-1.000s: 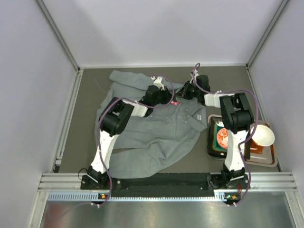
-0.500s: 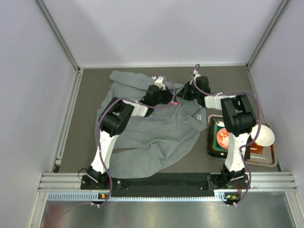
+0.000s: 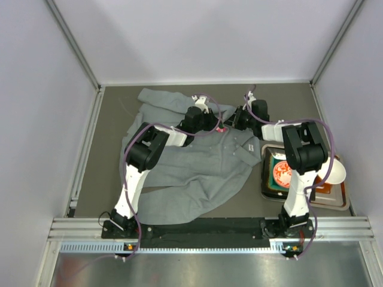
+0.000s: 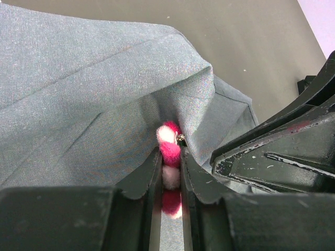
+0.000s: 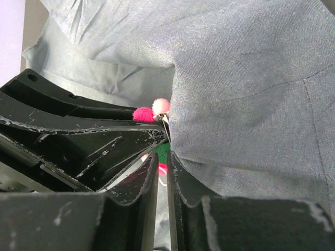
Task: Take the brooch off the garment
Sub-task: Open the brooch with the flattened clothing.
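Standing here, I'd say the job is right at the pulling-free step. The grey shirt lies rumpled across the dark desk, and both arms have reached over it to the same spot on its far right part, up by the collar end. The brooch, a fluffy pink and white thing, sits there in a fold of the shirt's cloth. The left arm has its jaws pinching the brooch: in the left wrist view the pink tufts fill the narrow slot between them, and the cloth bunches up just beyond their tips. The right arm comes in from the shirt's other side, nose to nose with the left. Its jaws stand only a slit apart, pressed up against the cloth right beside the brooch, and a bit of pink and green shows in the slit; I cannot tell whether they grip cloth, the brooch or nothing. A small metal pin shows at the edge of the fold, so to my eye the brooch is not yet off the shirt. The next move, I reckon, calls for the right jaws to hold the cloth down close by the pin while the left draws the brooch straight away from the shirt, gently, so the cloth doesn't ride up with it
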### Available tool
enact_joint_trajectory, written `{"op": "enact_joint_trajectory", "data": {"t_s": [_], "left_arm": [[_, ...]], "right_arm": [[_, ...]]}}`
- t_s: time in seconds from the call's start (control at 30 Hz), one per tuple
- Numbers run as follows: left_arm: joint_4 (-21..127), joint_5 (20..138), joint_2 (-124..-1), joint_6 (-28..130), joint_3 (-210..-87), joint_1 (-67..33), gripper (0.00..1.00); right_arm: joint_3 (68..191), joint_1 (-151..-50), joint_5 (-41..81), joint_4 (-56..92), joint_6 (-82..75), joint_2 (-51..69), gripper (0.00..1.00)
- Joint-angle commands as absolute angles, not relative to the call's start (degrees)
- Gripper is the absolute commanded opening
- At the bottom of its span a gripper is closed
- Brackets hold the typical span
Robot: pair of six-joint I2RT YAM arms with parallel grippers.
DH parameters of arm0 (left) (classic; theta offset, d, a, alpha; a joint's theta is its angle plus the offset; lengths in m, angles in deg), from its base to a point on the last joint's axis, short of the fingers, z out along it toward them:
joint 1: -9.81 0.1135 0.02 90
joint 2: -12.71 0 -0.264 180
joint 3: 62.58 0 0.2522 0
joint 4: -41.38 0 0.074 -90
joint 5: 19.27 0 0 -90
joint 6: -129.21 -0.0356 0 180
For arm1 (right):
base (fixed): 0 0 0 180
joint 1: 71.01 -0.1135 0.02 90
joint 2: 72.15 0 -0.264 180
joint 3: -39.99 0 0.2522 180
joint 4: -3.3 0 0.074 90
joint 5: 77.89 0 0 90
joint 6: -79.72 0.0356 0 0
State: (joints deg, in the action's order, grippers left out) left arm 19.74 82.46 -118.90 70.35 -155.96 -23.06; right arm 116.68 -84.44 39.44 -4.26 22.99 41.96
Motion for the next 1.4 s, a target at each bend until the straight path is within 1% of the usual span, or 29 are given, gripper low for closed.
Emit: {"op": "enact_joint_trajectory", "data": {"t_s": [0.0,0.17,0.57,0.67,0.73,0.83,0.87,0.97,1.17,1.2,1.37], "left_arm": [[24.38,84.44,-117.63,69.10,-156.32,-23.77,0.00],[24.29,84.27,-117.72,69.01,-156.32,-23.86,0.00],[24.38,84.09,-117.63,68.66,-156.41,-23.77,0.00],[24.99,84.53,-117.72,69.01,-156.94,-23.77,0.00],[27.71,84.53,-117.98,70.14,-158.60,-23.77,0.00],[27.99,84.79,-117.72,72.42,-158.79,-23.68,0.13],[27.64,85.14,-117.63,72.96,-158.44,-23.51,0.19],[26.06,85.14,-116.23,74.63,-156.33,-23.15,0.27],[23.68,87.51,-116.05,77.70,-154.92,-22.36,0.34],[22.98,87.87,-115.96,78.14,-154.66,-22.27,0.37],[20.69,88.66,-114.74,79.64,-152.38,-21.13,0.41]], "right_arm": [[118.87,-84.46,40.59,-6.84,22.85,42.02,0.13],[120.98,-84.63,41.03,-5.88,23.03,44.66,0.12],[123.53,-85.33,39.53,-2.54,21.71,46.50,0.08],[123.71,-85.51,39.88,-2.44,21.53,46.86,0.03],[122.92,-85.60,39.89,-3.50,22.14,46.25,0.02],[122.21,-85.51,39.18,-3.77,22.24,45.45,0.02],[122.21,-85.51,38.83,-3.59,22.06,45.45,0.02],[122.21,-85.51,38.83,-3.33,22.06,45.54,0.02],[122.13,-85.42,38.74,-3.06,22.41,45.80,0.01],[122.13,-85.51,38.74,-3.06,22.50,45.89,0.01],[122.04,-85.51,38.83,-3.15,22.41,45.80,0.01]]}}
